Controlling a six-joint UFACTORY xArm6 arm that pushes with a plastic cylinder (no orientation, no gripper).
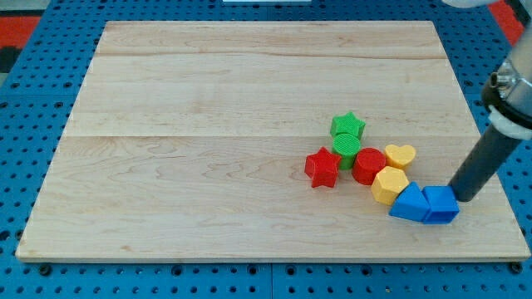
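My tip point(460, 198) rests on the board at the view's lower right, touching or nearly touching the right side of a blue block point(440, 204). A second blue block point(409, 202) sits against that one on its left. Above and left of them lies a yellow hexagon-like block point(389, 183), with a yellow heart point(401, 155) above it. A red cylinder point(368, 166) sits left of the yellow pair, and a red star point(322, 168) lies further left. A green cylinder point(347, 146) and a green star point(348, 126) stand above the red ones.
The blocks lie on a pale wooden board point(208, 124) over a blue perforated table point(25, 166). The rod point(486, 162) slants up to the view's right, to the arm's metal collar point(509, 95). The board's right edge point(499, 183) is close to the tip.
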